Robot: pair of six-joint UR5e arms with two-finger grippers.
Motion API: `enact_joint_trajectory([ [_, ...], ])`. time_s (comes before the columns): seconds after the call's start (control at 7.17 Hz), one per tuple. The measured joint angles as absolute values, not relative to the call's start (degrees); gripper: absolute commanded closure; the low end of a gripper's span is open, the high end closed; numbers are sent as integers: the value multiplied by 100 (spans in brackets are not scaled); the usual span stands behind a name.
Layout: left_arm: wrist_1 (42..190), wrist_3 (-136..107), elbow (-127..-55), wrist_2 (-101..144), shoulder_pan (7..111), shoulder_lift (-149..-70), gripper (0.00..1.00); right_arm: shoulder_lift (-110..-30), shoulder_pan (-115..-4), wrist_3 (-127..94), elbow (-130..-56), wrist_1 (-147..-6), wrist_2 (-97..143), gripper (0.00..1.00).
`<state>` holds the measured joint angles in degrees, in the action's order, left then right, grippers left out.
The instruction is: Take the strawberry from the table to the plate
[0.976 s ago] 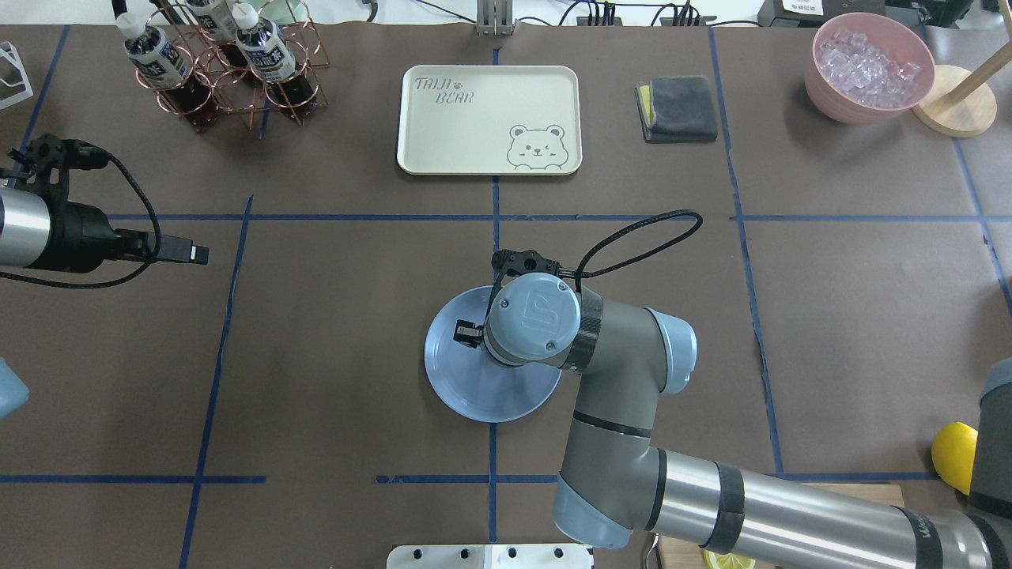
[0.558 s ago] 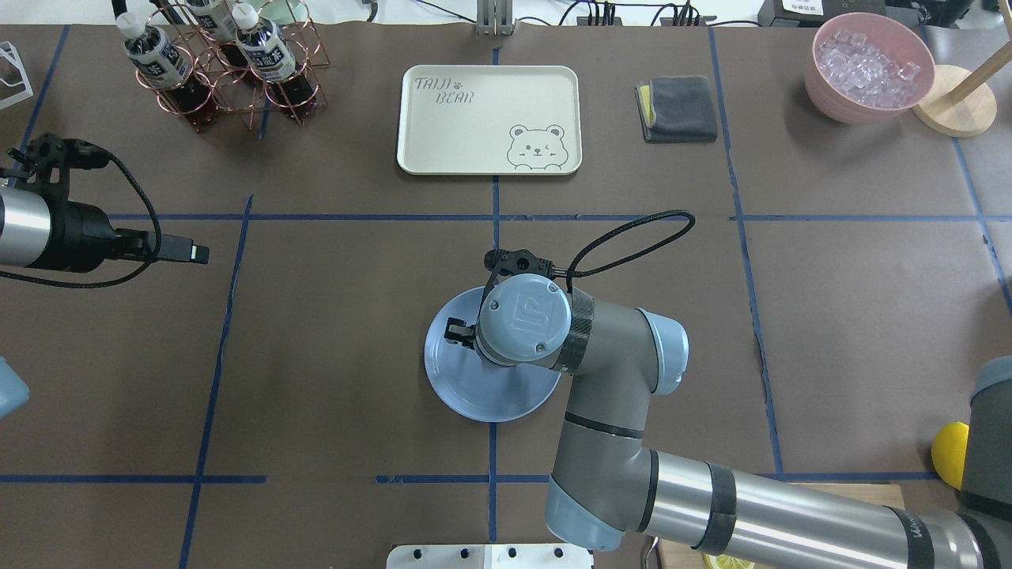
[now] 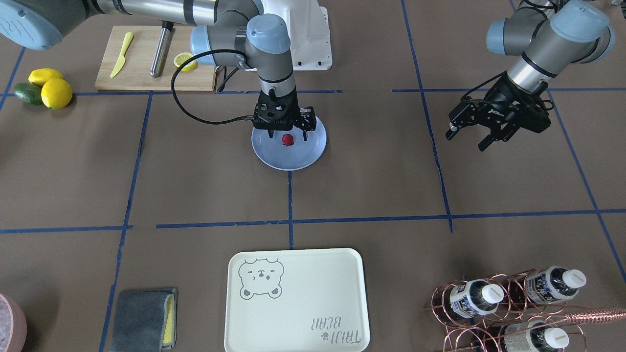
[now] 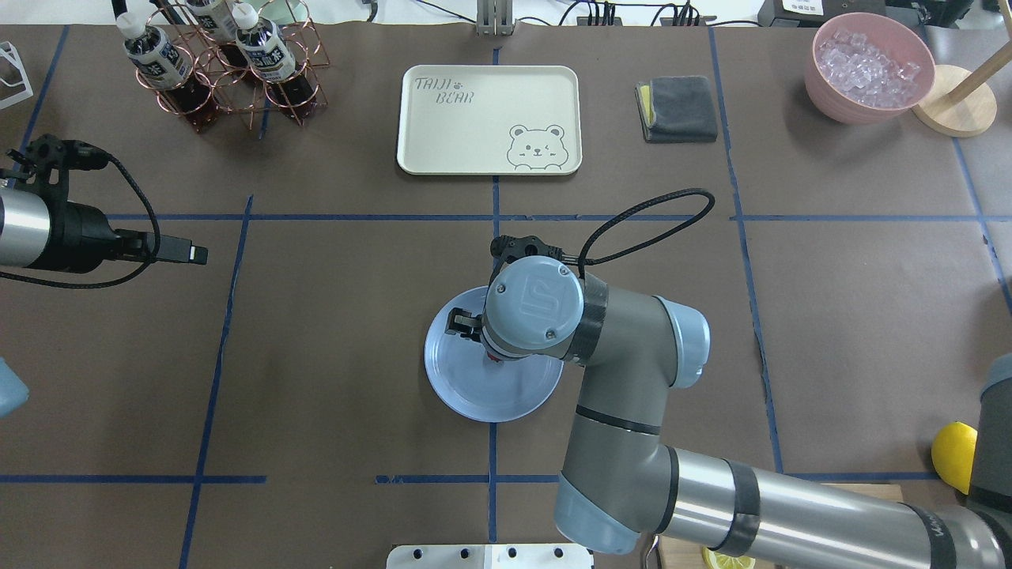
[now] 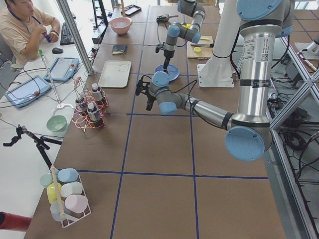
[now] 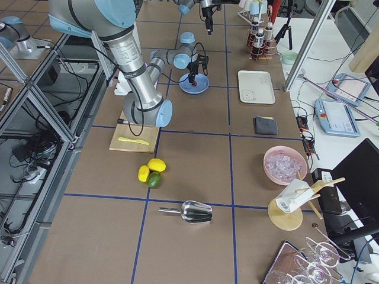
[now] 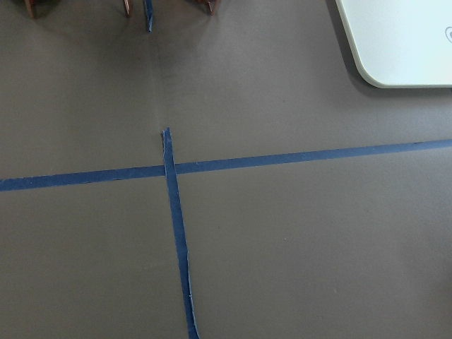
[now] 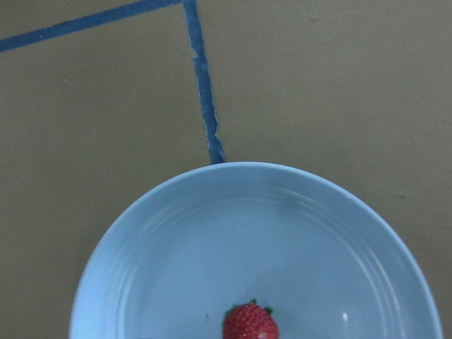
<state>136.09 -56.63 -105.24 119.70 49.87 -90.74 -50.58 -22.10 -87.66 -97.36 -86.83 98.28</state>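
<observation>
The small red strawberry (image 3: 287, 140) lies on the pale blue plate (image 3: 274, 155) in the middle of the brown table (image 3: 195, 171), apart from any finger. The right wrist view shows the strawberry (image 8: 251, 323) at its lower edge, inside the plate (image 8: 212, 233). My right gripper (image 3: 288, 131) hangs just above the berry, open, its fingers to either side. From overhead the wrist hides most of it; only a sliver of strawberry (image 4: 494, 359) shows on the plate (image 4: 474, 391). My left gripper (image 3: 467, 139) hovers open and holds nothing, far off to the side.
A cream bear tray (image 4: 490, 118), a copper bottle rack (image 4: 221, 71), a grey cloth (image 4: 676, 108) and a pink bowl of ice (image 4: 870, 67) line the far side. Lemons (image 3: 49, 88) and a cutting board (image 3: 156, 58) sit near the robot's base.
My right wrist has risen slightly over the plate; a bit of the red strawberry now shows beneath it. The left arm has not moved.
</observation>
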Motion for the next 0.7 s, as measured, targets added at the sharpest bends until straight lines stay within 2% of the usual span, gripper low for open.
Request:
enact_joint_trajectory([
  [0.28, 13612, -5071, -10505, 11972, 5054, -8813, 0, -5842, -2524, -8398, -10872, -8966, 10236, 0],
  [0.7, 13600, -3309, -10458, 12395, 5859, -8189, 0, -7652, -3598, -7046, -12235, -8955, 11251, 0],
])
